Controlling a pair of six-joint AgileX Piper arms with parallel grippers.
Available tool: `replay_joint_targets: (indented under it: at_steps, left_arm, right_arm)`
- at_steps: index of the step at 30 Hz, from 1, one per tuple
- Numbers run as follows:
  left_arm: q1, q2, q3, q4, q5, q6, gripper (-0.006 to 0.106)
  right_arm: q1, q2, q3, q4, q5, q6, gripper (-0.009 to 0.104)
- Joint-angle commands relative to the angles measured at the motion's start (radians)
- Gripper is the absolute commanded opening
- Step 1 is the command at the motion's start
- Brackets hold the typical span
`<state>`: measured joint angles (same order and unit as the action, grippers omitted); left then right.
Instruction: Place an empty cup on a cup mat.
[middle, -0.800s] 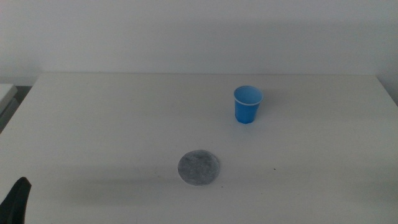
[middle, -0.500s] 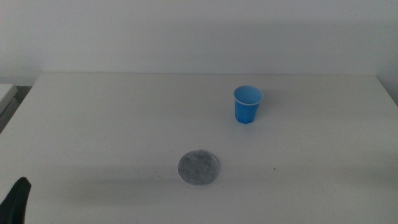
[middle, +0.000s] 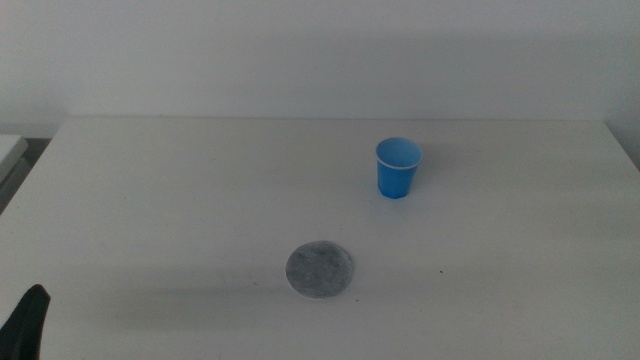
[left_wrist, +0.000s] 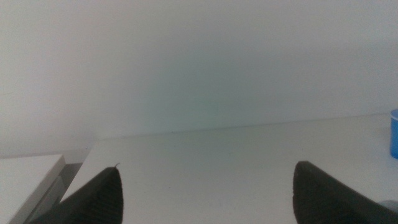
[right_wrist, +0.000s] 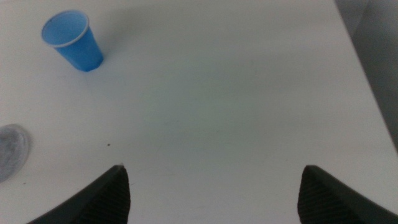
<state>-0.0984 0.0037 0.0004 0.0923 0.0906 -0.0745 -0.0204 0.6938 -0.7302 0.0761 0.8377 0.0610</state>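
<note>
A pale worktop (middle: 180, 200) runs back to a plain light wall. The cup (middle: 398, 168) stands upright right of centre in the middle view, its blue inside showing nothing in it. The mat (middle: 320, 270) lies flat below and to the left of it, well apart, with bare surface between them.

Nothing of the task looks done yet: the cup is untouched and the mat carries nothing. Reaching, gripping, carrying and setting down all appear to be left.

The left pincer (left_wrist: 205, 186) waits at the lower left corner of the middle view, far from the cup; its jaws are spread wide with nothing between them, and only a sliver of cup shows at the right edge of its wrist view. The right pincer (right_wrist: 211, 186) is out of the middle view. Its jaws also stand wide and empty, the cup sitting far off at the upper left of its view and the mat's edge at the left border.
</note>
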Motion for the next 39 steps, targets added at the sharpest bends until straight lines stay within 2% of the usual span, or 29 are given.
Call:
replay_joint_targets:
  at_steps: [1, 8, 13, 21, 28, 31, 32, 39]
  left_arm:
    - [-0.002, -0.004, 0.0, -0.005, -0.005, -0.003, 0.094]
    - [-0.002, -0.004, 0.0, -0.005, -0.005, -0.003, 0.094]
    - [-0.002, -0.004, 0.0, -0.005, -0.005, -0.003, 0.094]
    - [-0.002, -0.004, 0.0, -0.005, -0.005, -0.003, 0.094]
    - [-0.002, -0.004, 0.0, -0.005, -0.005, -0.003, 0.094]
    - [-0.002, -0.004, 0.0, -0.005, -0.005, -0.003, 0.094]
    - [-0.002, -0.004, 0.0, -0.005, -0.005, -0.003, 0.094]
    - [-0.002, -0.004, 0.0, -0.005, -0.005, -0.003, 0.094]
  right_arm:
    - [-0.008, 0.037, -0.033, 0.017, 0.022, -0.006, 0.093]
    - [-0.008, 0.051, -0.031, 0.073, -0.006, -0.011, 0.093]
    - [-0.008, 0.098, -0.055, 0.15, -0.017, -0.083, 0.093]
    - [-0.004, 0.403, -0.233, 0.19, 0.028, -0.097, 0.093]
    - [0.122, 0.688, -0.486, 0.183, 0.032, -0.084, 0.091]
    - [0.188, 0.808, -0.614, 0.151, 0.034, -0.074, 0.087]
    - [0.226, 0.89, -0.706, 0.123, 0.039, -0.046, 0.086]
    - [0.284, 1.146, -1.006, 0.106, 0.113, -0.001, 0.086]
